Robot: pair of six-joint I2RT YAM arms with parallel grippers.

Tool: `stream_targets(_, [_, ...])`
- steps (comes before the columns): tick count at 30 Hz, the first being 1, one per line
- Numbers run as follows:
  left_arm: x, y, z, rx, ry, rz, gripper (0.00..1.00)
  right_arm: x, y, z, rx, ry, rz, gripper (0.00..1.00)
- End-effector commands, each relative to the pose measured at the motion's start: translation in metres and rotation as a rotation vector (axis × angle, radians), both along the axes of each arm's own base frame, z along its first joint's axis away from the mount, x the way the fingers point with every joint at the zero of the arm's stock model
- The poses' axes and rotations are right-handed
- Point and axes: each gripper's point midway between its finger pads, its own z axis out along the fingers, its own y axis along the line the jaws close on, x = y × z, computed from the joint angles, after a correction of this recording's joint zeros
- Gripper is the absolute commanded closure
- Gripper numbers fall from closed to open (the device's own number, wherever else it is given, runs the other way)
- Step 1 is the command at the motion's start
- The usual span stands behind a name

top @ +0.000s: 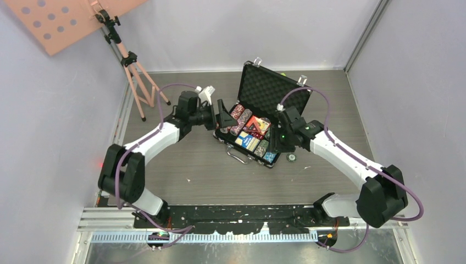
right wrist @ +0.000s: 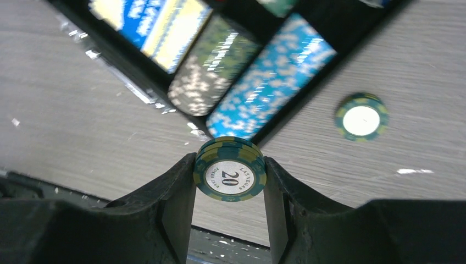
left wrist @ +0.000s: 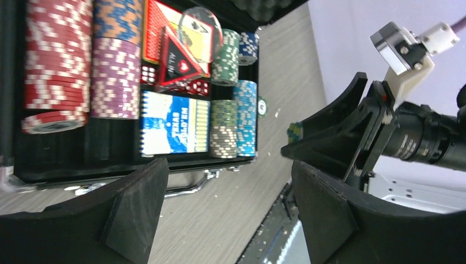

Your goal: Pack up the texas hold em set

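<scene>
While the black briefcase [top: 269, 91] is sitting open near the middle of the table [top: 181, 176], its lid standing up toward the far wall, bare tabletop is lying open along its near and left edges, and the pink tripod [top: 133, 71] is standing well apart in the far left corner. The left gripper [top: 222, 118] is hovering just beside the case's left rim, its jaws spread wide with nothing between them. The right gripper [right wrist: 229, 170] is pinching a small stack of green chips [right wrist: 229, 177] marked 20 between its pads, just outside the near right corner of the case and over the table rather than over a slot. A loose green chip [right wrist: 361, 116] is lying flat on the table near that corner, apart from the rim. Inside, chip rows [left wrist: 115, 77] are filling the outer slots around the blue card deck [left wrist: 175, 124]. A red triangular plaque [left wrist: 178, 63] is covering much of the red deck [left wrist: 162, 30] and the red dice [left wrist: 148, 74]. The right wrist view is blurring the case contents, and the pinched stack's count is not showing clearly.
</scene>
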Motion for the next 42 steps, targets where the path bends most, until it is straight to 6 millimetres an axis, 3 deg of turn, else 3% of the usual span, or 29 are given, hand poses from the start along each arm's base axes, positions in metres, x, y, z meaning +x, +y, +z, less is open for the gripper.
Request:
stream_targets(1, [-0.024, -0.032, 0.016, -0.078, 0.091, -0.178, 0.15, 0.013, 0.046, 0.031, 0.110, -0.104, 0.152, 0.97])
stream_targets(7, [-0.035, -0.054, 0.013, -0.082, 0.188, -0.253, 0.21, 0.013, 0.079, 0.047, 0.151, -0.162, 0.280, 0.97])
stream_targets(14, [-0.041, -0.063, 0.013, -0.101, 0.267, -0.311, 0.30, 0.015, 0.097, 0.051, 0.188, -0.189, 0.338, 0.97])
stream_targets(32, [-0.057, -0.071, 0.000, -0.113, 0.408, -0.398, 0.43, 0.020, 0.123, 0.065, 0.190, -0.220, 0.454, 0.98])
stream_targets(42, [-0.065, -0.071, -0.003, -0.117, 0.448, -0.429, 0.77, 0.021, 0.130, 0.065, 0.180, -0.217, 0.481, 0.98])
